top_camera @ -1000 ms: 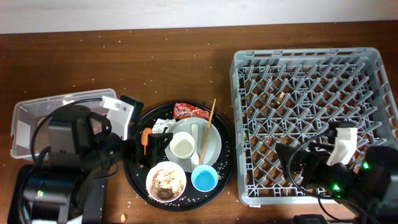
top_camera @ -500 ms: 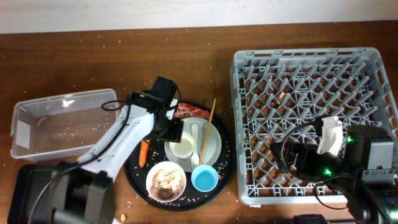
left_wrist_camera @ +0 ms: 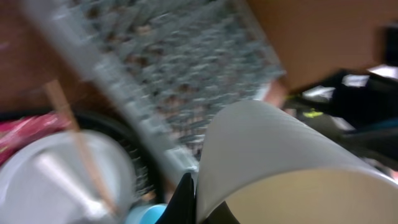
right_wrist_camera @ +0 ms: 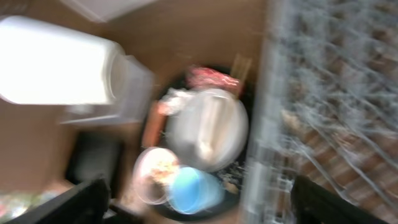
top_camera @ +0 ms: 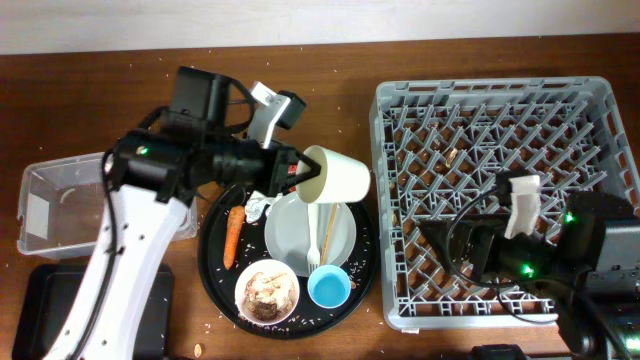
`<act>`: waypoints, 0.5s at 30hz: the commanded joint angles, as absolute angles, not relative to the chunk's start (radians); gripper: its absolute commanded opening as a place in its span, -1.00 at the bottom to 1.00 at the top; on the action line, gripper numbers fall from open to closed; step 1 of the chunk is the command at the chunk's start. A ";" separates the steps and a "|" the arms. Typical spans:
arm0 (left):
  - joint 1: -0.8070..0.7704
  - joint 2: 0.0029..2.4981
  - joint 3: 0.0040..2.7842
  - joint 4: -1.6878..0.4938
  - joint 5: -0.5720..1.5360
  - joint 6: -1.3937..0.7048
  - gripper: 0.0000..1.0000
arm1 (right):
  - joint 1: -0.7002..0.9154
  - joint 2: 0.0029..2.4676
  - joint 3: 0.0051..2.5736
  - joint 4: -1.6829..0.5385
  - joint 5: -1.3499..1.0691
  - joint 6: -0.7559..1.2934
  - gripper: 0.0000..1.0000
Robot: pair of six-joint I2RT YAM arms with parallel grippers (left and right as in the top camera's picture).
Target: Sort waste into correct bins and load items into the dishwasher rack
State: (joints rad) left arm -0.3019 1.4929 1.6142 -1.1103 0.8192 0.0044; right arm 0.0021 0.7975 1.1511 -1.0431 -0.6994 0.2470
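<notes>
My left gripper (top_camera: pixel 305 173) is shut on the rim of the white cup (top_camera: pixel 340 176), which hangs tipped on its side above the round tray's far edge. In the left wrist view a black finger (left_wrist_camera: pixel 186 200) presses the cup (left_wrist_camera: pixel 280 155) wall. Below lie the white plate (top_camera: pixel 300 240) with the fork (top_camera: pixel 314 250), the bowl of food scraps (top_camera: pixel 267 291), the blue cup (top_camera: pixel 329 287), the carrot (top_camera: pixel 232 236) and the tissue (top_camera: pixel 259 208). The chopstick (left_wrist_camera: pixel 78 146) and red wrapper (left_wrist_camera: pixel 18 134) show blurred. My right gripper (top_camera: pixel 450 252) is open above the dishwasher rack (top_camera: pixel 500 120).
The clear tub (top_camera: pixel 45 205) sits at the left and the shallow black tray (top_camera: pixel 35 310) in front of it, partly under my left arm. The round black tray (top_camera: pixel 215 285) lies between the tub and the rack. Crumbs dot the wooden table.
My left gripper shut on the white cup, lifted it off the plate and swung it up and right. The right gripper shifted slightly left over the rack.
</notes>
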 commanded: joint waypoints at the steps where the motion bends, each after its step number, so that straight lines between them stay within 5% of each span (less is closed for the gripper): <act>1: -0.273 1.460 1.620 -1.092 1.339 0.153 -1.00 | 0.000 0.795 1.168 -0.876 -1.121 0.184 0.79; 12: -0.426 1.461 1.620 -1.022 1.391 0.152 -1.00 | 0.089 0.827 1.168 -0.594 -1.253 0.275 0.79; 14: -0.444 1.461 1.620 -0.979 1.390 0.152 -0.99 | 0.177 0.862 1.168 -0.590 -1.238 0.274 0.70; 15: -0.452 1.461 1.620 -0.968 1.364 0.152 -0.99 | 0.212 0.878 1.168 -0.570 -1.234 0.274 0.47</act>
